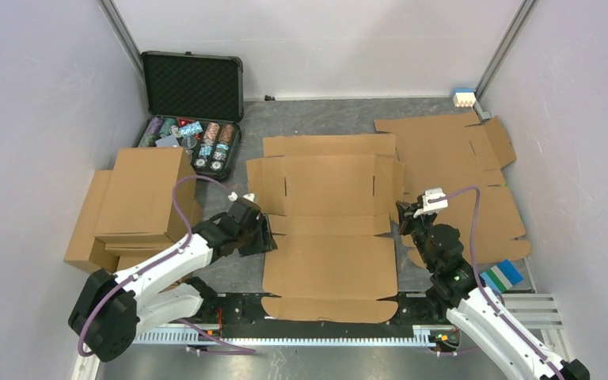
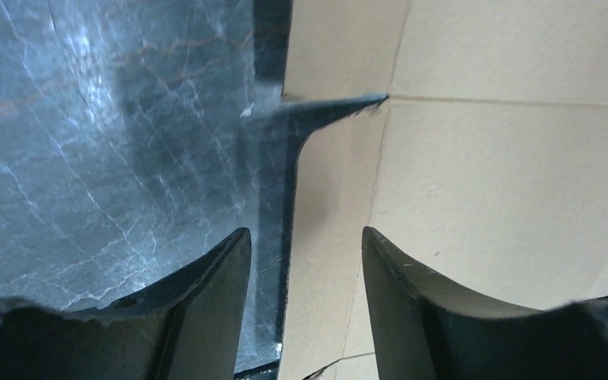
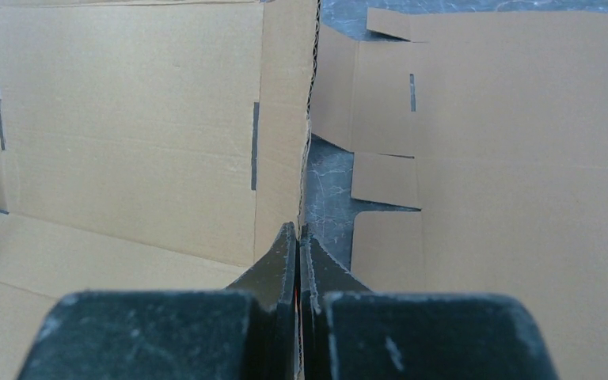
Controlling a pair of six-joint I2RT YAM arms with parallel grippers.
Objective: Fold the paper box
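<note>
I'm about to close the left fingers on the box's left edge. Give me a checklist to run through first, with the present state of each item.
1. Right gripper grips the paper box: ok, its fingers are shut on the right flap's edge.
2. Left gripper straddles the box's left edge: ok, one finger is over the table and the other over cardboard.
3. Left fingers apart enough to take the edge: ok, there is a clear gap between them.
4. Left edge raised into that gap: cannot tell, it looks flat on the table.
5. Spare blanks apart from the gripped flap: ok, the right wrist view shows table between them.
</note>
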